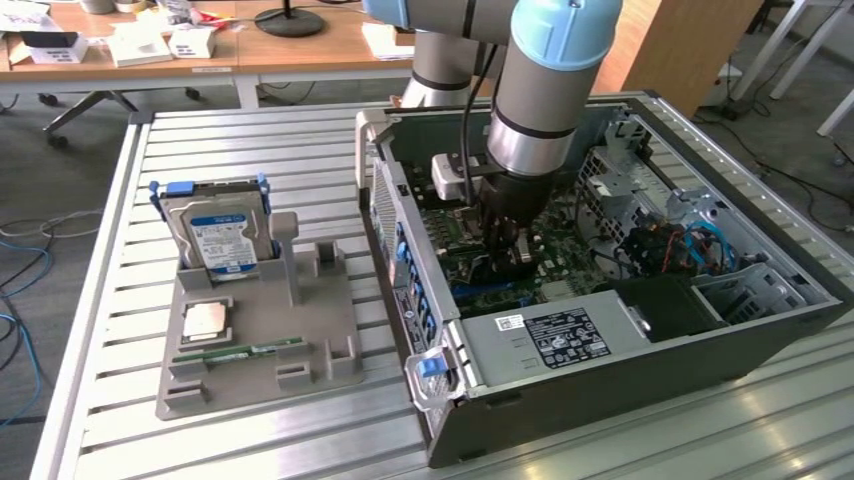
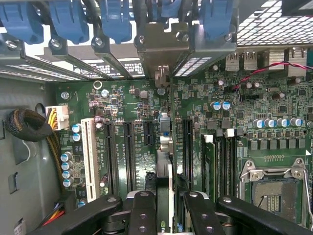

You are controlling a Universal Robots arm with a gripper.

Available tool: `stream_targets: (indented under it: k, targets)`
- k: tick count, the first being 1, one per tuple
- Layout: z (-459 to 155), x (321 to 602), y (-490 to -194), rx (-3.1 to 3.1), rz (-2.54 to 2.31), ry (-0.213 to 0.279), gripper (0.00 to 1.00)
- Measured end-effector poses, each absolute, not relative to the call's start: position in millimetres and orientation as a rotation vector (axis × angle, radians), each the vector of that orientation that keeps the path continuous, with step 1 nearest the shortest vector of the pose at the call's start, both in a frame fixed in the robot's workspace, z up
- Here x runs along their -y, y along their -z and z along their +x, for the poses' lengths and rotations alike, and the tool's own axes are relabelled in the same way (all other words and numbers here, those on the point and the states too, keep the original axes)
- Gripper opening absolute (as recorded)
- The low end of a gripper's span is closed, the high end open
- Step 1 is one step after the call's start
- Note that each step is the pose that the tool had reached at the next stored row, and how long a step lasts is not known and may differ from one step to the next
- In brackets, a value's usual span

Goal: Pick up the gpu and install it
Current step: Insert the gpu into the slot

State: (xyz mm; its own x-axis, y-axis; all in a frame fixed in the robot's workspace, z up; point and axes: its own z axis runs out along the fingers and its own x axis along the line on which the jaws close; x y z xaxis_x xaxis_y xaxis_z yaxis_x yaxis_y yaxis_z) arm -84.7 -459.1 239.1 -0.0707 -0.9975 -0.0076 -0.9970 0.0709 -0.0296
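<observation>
Gpu [image 2: 165, 147] edge-on inside computer case [image 1: 747, 340]

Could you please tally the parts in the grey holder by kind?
Hard drive: 1
CPU: 1
RAM stick: 1
Total: 3

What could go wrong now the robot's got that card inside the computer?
The thin dark graphics card, pinched edge-on in the fingers, could miss the long black slot beside it and scrape the green motherboard's tiny parts. Its silvery bracket might also snag the grey metal rear frame.
</observation>
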Motion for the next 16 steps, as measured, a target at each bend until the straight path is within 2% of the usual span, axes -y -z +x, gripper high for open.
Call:
stream_targets:
  k: [16]
  targets:
    - [-84.7, 459.0, -237.8, -2.280, -2.123, 0.026, 0.26]
